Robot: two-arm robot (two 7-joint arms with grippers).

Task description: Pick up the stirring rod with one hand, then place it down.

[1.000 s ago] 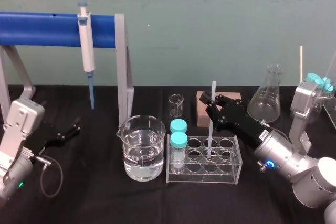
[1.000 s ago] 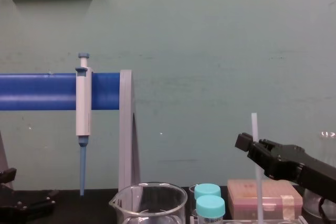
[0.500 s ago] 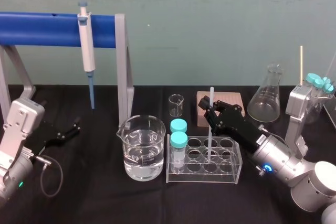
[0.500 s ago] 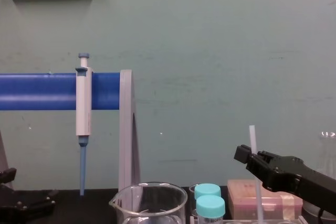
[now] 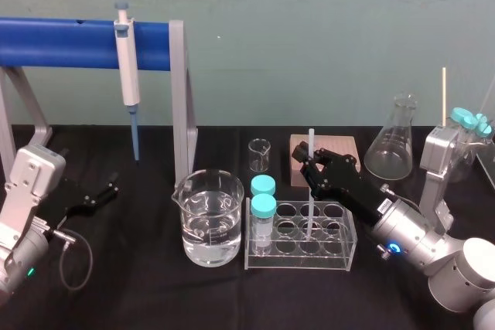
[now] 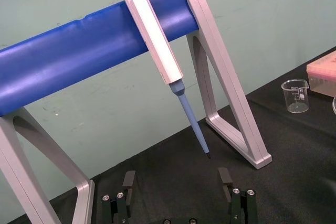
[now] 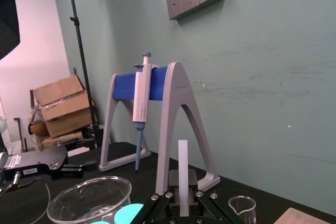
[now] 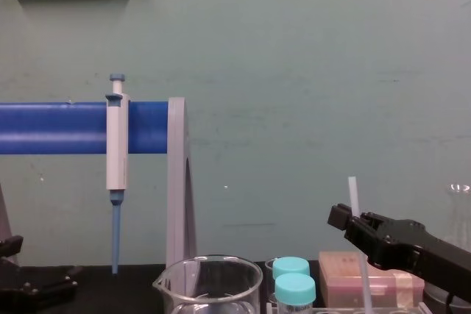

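Right of centre on the black table (image 5: 155, 291): stirring rod (image 5: 311, 143), upright, lower end down inside a cell of the clear rack (image 5: 340, 259). Right gripper (image 5: 312, 169), black, pinching the rod partway up, above the rack. Left gripper (image 5: 108, 188), parked low at the table's left, fingers spread apart. Beaker (image 5: 207, 218) of water, just left of the rack.

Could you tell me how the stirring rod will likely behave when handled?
Probably stiff: the stirring rod stands straight above and below the right hand, its end in the rack. Long and thin, it likely feels light and may roll if laid flat.
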